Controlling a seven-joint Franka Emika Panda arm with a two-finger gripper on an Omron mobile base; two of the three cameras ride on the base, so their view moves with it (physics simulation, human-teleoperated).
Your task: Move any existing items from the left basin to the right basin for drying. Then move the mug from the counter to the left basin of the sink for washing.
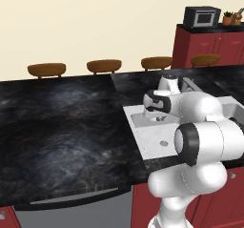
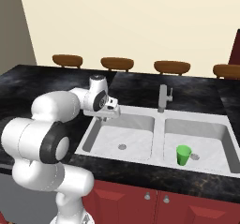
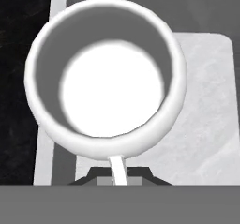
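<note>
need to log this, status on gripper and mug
Gripper shut on mug by its handle, over the left basin's far-left corner. Green cup upright in right basin. Nothing in the way.

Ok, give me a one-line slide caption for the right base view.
Gripper carries the mug over the left basin corner; green cup stands in the right basin.

The table is glossy black with faint pale veins. Set into it, the sink is light grey with a pale rim and a grey faucet. In the right basin stands a bright green cup. The mug is white with a grey-shaded inner wall.
</note>
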